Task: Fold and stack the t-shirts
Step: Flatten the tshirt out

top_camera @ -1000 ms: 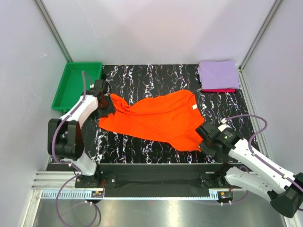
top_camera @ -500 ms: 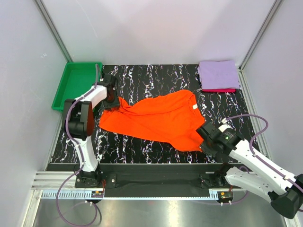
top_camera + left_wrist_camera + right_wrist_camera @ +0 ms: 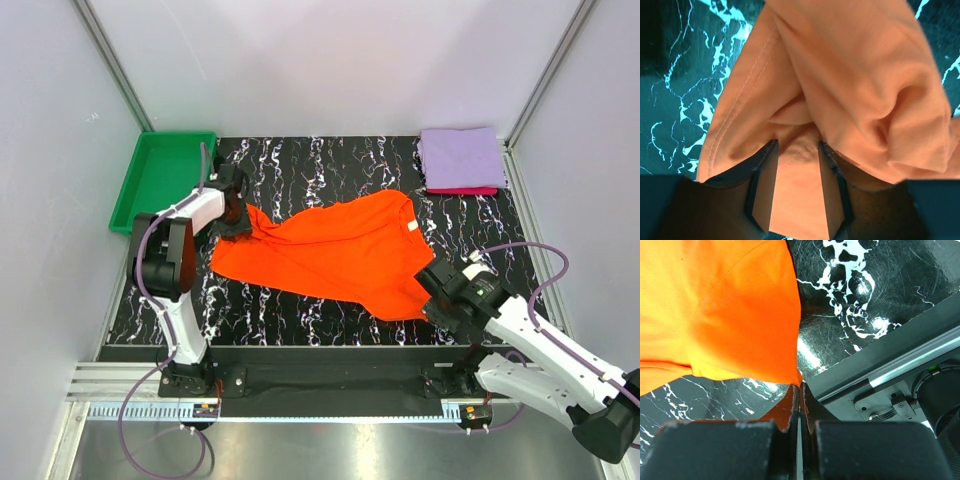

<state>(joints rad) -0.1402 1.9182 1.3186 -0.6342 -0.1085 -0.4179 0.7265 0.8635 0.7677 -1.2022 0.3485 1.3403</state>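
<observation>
The bright orange-red t-shirt point(image 3: 340, 255) lies spread and rumpled across the middle of the black marbled table point(image 3: 330, 165). My left gripper point(image 3: 238, 215) sits at its far-left corner. In the left wrist view its jaws stand open point(image 3: 797, 150) with bunched orange cloth point(image 3: 850, 75) between and ahead of them. My right gripper point(image 3: 432, 295) is shut point(image 3: 800, 386) on the near-right corner of the orange t-shirt point(image 3: 730, 315). A folded lavender t-shirt point(image 3: 462, 157) rests on a folded crimson-pink t-shirt point(image 3: 465, 190) at the far right corner.
A green plastic tray point(image 3: 160, 180) stands at the far left, on the table. Grey walls and metal posts close in the back and sides. The table's front edge and rail point(image 3: 890, 370) run right beside my right gripper.
My left arm has swung and its gripper has moved right and slightly farther, onto the shirt's far-left corner, nudging that corner to the right. The right arm has not moved.
</observation>
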